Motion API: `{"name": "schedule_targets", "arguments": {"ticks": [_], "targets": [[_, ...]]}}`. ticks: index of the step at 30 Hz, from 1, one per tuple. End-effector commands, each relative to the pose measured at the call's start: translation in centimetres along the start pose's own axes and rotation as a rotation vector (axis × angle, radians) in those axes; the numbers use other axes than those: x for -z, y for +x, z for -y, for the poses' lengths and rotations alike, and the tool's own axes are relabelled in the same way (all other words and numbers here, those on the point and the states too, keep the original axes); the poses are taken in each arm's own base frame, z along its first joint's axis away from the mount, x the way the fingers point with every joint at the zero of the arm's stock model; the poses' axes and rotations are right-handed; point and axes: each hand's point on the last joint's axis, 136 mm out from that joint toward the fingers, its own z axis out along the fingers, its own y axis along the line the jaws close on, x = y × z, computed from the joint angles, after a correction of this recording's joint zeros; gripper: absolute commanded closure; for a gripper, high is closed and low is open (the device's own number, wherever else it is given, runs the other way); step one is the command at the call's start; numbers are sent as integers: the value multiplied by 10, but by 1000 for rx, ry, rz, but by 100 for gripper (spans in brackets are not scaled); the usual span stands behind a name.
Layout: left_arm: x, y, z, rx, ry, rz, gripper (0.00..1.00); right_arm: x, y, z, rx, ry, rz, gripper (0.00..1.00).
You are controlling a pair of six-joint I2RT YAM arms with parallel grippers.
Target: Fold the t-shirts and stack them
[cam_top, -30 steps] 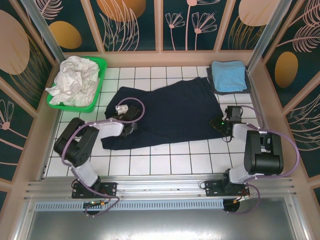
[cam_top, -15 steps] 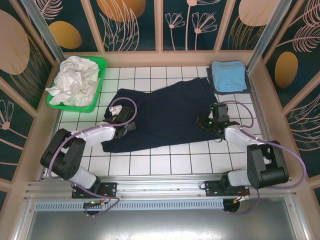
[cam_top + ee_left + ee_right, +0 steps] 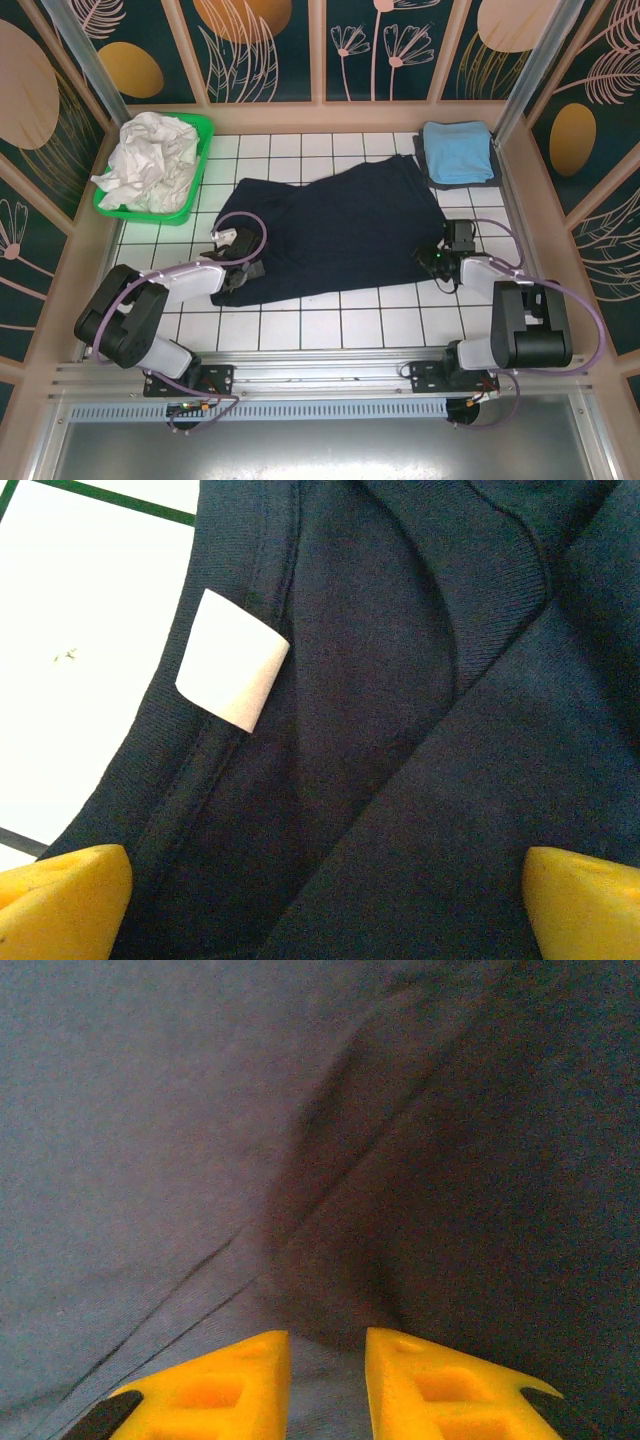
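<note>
A large dark navy t-shirt (image 3: 335,225) lies spread across the middle of the tiled table. My left gripper (image 3: 240,268) hovers over its near left part, fingers wide open. In the left wrist view the gripper (image 3: 325,905) is just above the collar, close to the white neck label (image 3: 232,660), with nothing between its fingers. My right gripper (image 3: 437,262) sits at the shirt's right edge. In the right wrist view the gripper (image 3: 328,1380) has its yellow fingers (image 3: 215,1390) nearly together on a fold of navy cloth. A folded light blue t-shirt (image 3: 457,152) lies at the back right.
A green plastic basket (image 3: 200,170) holding crumpled white t-shirts (image 3: 150,160) stands at the back left. The light blue shirt rests on a folded grey garment (image 3: 425,165). Patterned walls enclose the table on three sides. Bare white tiles (image 3: 340,325) run along the near edge.
My left gripper opened fully and slid toward the near edge, over the collar. My right gripper swung in over the shirt, then drew back to its right edge, still nearly closed.
</note>
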Motion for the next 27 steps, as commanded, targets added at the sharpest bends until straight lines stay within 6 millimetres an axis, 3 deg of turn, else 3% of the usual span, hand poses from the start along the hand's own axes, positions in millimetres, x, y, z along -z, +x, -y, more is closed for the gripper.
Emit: {"name": "schedule_targets", "arguments": {"ticks": [1, 4, 6, 10, 14, 17, 18, 19, 27], "targets": [[-7, 8, -16, 1, -69, -41, 2, 4, 10, 14, 2, 34, -29, 72], [3, -6, -21, -3, -113, -18, 4, 9, 7, 12, 7, 28, -12, 72], [17, -25, -11, 3, -86, 11, 7, 13, 4, 8, 14, 16, 6, 72], [56, -71, 43, -3, 115, 96, 16, 17, -3, 0, 36, -18, 31, 72], [86, -82, 123, -81, 277, 103, 25, 16, -6, -3, 51, -25, 42, 72], [77, -65, 173, -124, 357, 25, 39, 13, -7, -3, 58, -25, 37, 72], [75, -64, 180, -117, 367, 12, 43, 12, -7, -3, 61, -27, 34, 72], [59, -55, 184, -125, 343, -17, 45, 11, -6, -3, 65, -28, 30, 72], [15, -44, 175, -132, 162, -36, 44, 12, -7, 5, 83, -25, 30, 72]]}}
